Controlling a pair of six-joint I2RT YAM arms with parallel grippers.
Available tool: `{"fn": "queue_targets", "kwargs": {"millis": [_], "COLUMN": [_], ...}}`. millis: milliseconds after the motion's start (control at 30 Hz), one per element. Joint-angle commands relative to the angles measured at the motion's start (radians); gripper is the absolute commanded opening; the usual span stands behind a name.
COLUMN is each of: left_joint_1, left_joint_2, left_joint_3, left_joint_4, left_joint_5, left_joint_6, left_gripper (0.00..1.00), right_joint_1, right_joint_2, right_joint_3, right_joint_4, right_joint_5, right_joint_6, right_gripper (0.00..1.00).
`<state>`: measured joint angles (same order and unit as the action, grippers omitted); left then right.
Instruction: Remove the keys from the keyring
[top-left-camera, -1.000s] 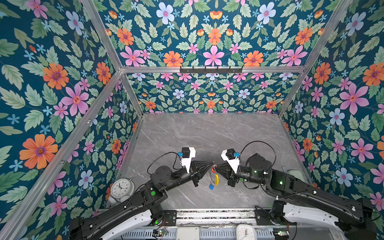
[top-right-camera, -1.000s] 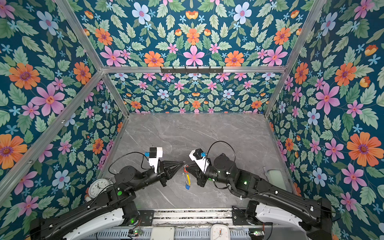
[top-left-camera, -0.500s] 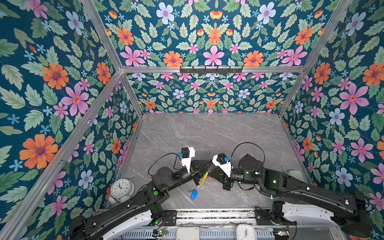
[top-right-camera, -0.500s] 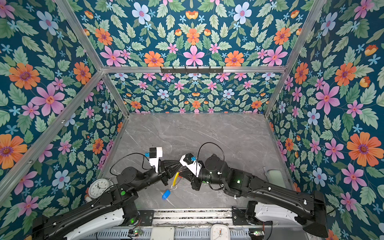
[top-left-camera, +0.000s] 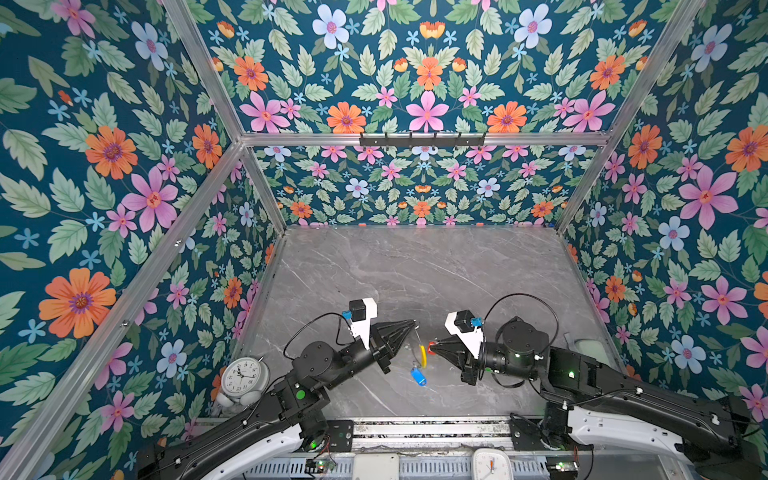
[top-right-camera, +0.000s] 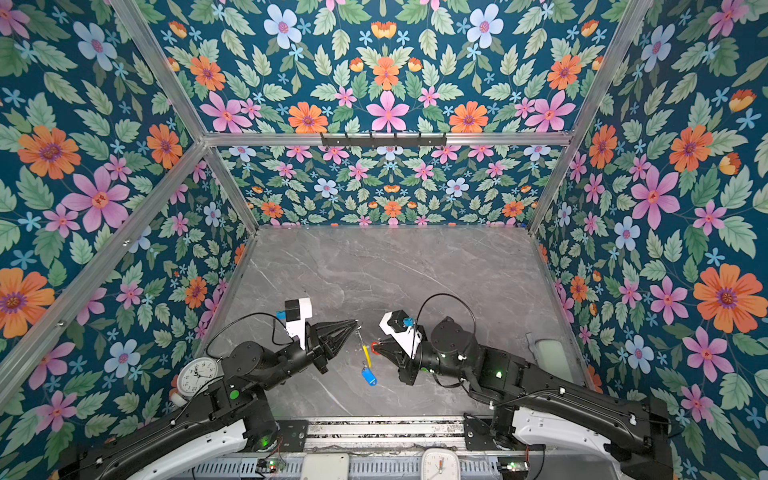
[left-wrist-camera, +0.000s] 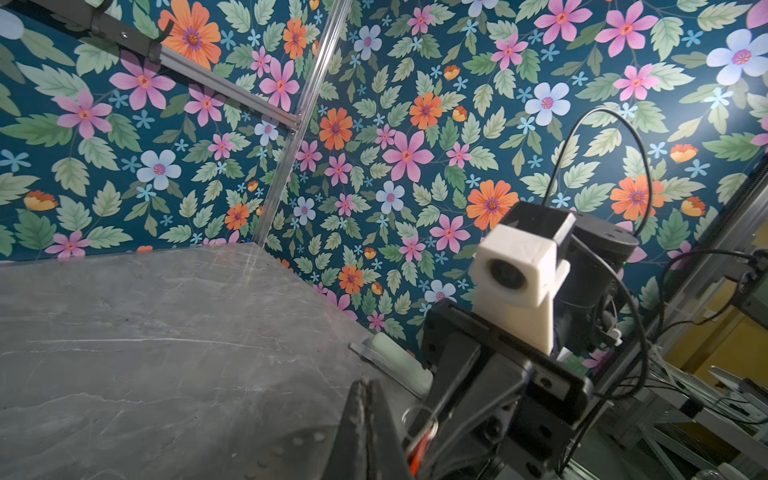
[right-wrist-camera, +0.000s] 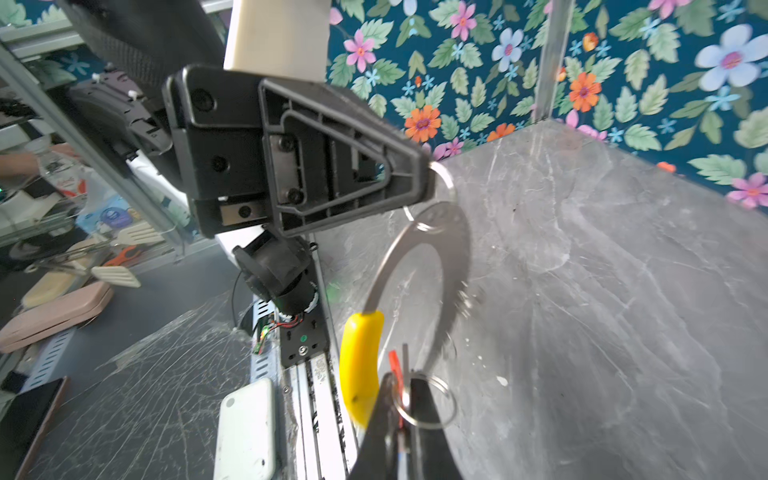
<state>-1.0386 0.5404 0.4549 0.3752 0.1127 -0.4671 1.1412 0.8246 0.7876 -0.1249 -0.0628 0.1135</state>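
In both top views my left gripper (top-left-camera: 413, 323) (top-right-camera: 356, 323) is shut on the top of the keyring. The thin wire hoop hangs below it with its yellow sleeve (top-left-camera: 423, 355) (top-right-camera: 366, 355). A key's blue tag (top-left-camera: 417, 376) (top-right-camera: 369, 377) dangles at the bottom, well above the table. My right gripper (top-left-camera: 432, 347) (top-right-camera: 375, 348) is shut on the other key's red tag (right-wrist-camera: 394, 361) and small split ring (right-wrist-camera: 432, 401), right next to the sleeve (right-wrist-camera: 359, 365). Whether that ring still sits on the hoop (right-wrist-camera: 390, 257) I cannot tell. The left wrist view shows the shut left fingers (left-wrist-camera: 365, 415) and the red tag (left-wrist-camera: 417, 451).
Both arms work near the front edge of the grey marble table (top-left-camera: 415, 270). An alarm clock (top-left-camera: 241, 376) stands at the front left. A pale green object on a grey tray (top-left-camera: 590, 347) lies by the right wall. A hook rail (top-left-camera: 422, 139) is on the back wall.
My right gripper, close against the left one half a second ago, has pulled back to the right with the red tag. The blue tag has swung back to the right under the hoop.
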Motion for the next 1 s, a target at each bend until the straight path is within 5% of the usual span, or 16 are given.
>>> {"fn": "queue_targets", "kwargs": {"millis": [0, 267, 967], "left_joint_1": [0.001, 0.0, 0.0], "left_joint_2": [-0.04, -0.105, -0.069], "left_joint_3": [-0.006, -0.022, -0.042], "left_joint_4": [-0.037, -0.084, -0.041], "left_joint_5": [-0.053, -0.097, -0.083], "left_joint_6": [0.016, 0.009, -0.004], "left_gripper": [0.0, 0.0, 0.0], "right_joint_1": [-0.039, -0.419, -0.426], "right_joint_2": [-0.033, 0.036, 0.518], "right_joint_3": [-0.006, -0.168, -0.348], "right_joint_4": [-0.046, 0.003, 0.293], "right_joint_5": [0.086, -0.203, -0.216], "right_joint_6": [0.03, 0.278, 0.411], "right_gripper": [0.0, 0.0, 0.0]}}
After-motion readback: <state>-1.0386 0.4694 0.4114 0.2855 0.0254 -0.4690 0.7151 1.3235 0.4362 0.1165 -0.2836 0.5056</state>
